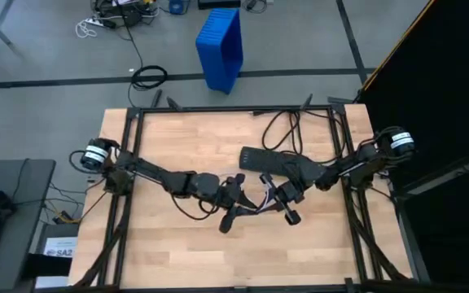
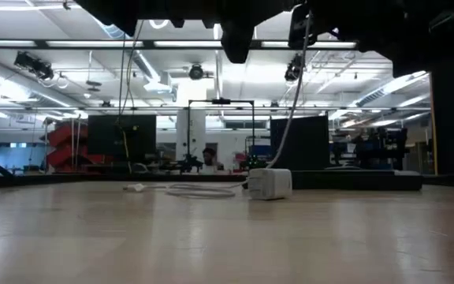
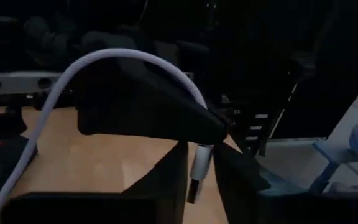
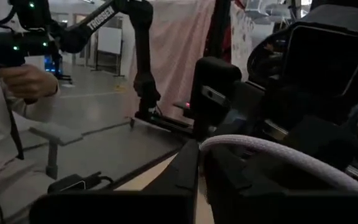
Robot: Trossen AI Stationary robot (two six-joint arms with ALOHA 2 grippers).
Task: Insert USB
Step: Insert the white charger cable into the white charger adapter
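Both arms meet over table [image 1: 177,260] middle, lifted off wood. Left gripper [image 3: 199,177] closed on USB [image 3: 199,168] plug; metal end pokes out between fingers, long axis along fingers, white cable arching back over wrist. Right gripper [image 4: 199,171] closed on same cable, just beside. White charger block [image 2: 269,184] sits on table below, under them. Left arm nearer plug; my guess: it must come down towards block.

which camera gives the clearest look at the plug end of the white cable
The left wrist view: the plug sits close up between the left gripper fingers. The right wrist view shows only cable; the high view, a small stretch; the low view, cable on the table.
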